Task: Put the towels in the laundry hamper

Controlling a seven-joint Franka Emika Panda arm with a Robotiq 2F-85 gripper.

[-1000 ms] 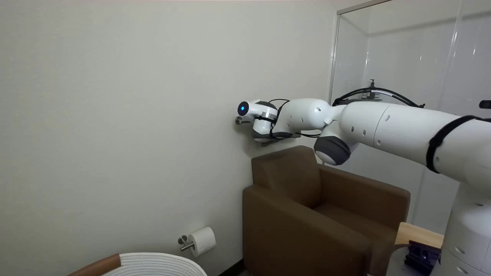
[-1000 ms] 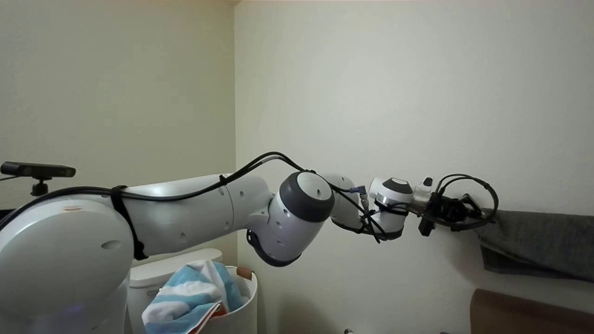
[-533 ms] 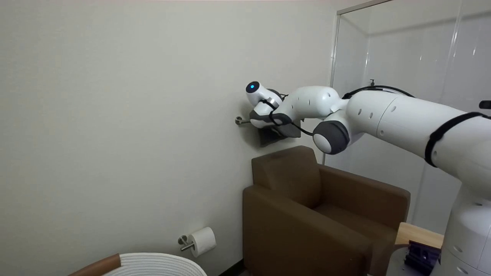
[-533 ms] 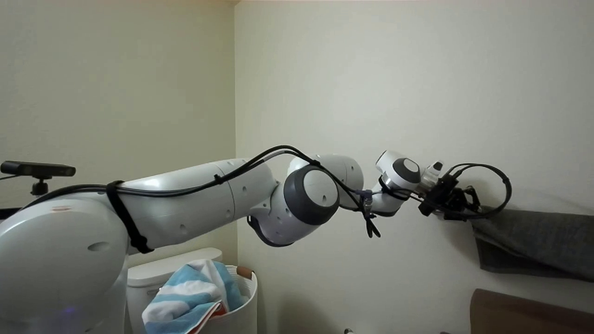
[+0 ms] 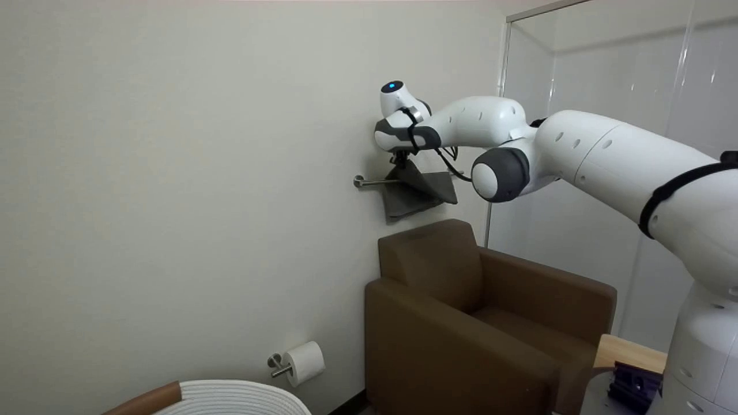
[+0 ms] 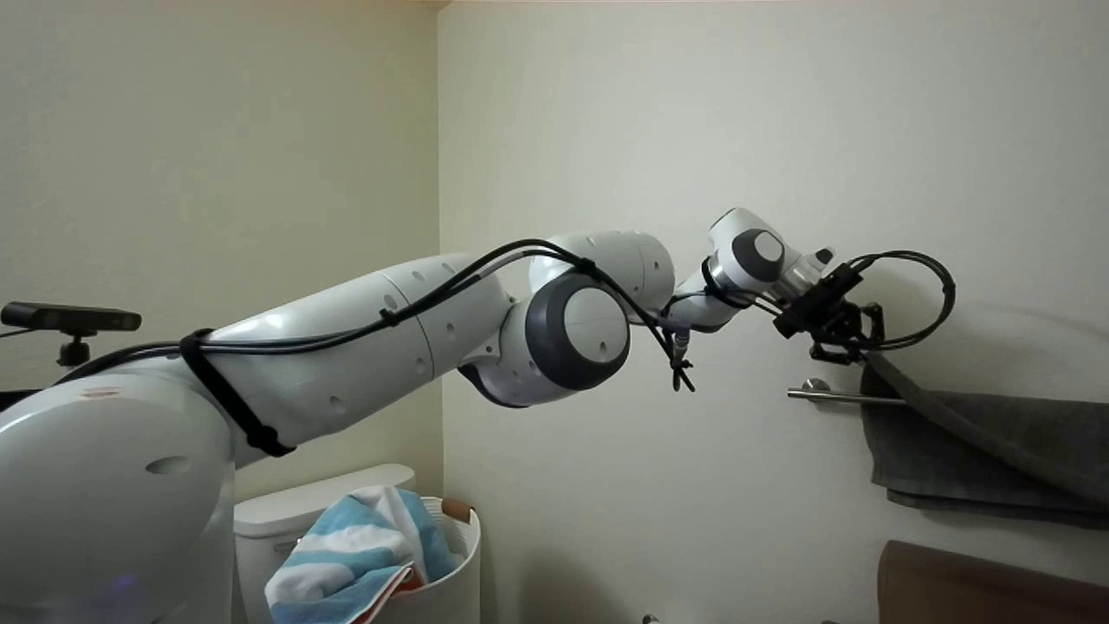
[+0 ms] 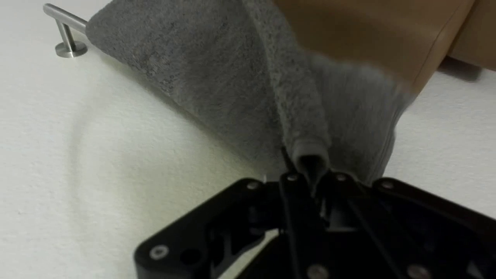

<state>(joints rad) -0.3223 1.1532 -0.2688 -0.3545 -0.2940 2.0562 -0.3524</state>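
Dark grey towel [image 6: 979, 451]: draped over a wall-mounted metal bar [image 6: 853, 398], one end held above it. End effector [image 7: 313, 176]: closed on that end, the cloth pinched in its grip. Striped towel [image 6: 346, 546], light blue and white with orange: heaped in the laundry hamper [image 6: 455, 598], partly hung over the rim. Brown armchair [image 5: 461, 328]: placed below the bar. Toilet paper roll [image 5: 307, 362]: carried on a wall-mounted holder [image 5: 275, 362] near the armchair.

Exterior views share arm [image 5: 582, 141] (wrist view: near towel [image 7: 201, 69]).
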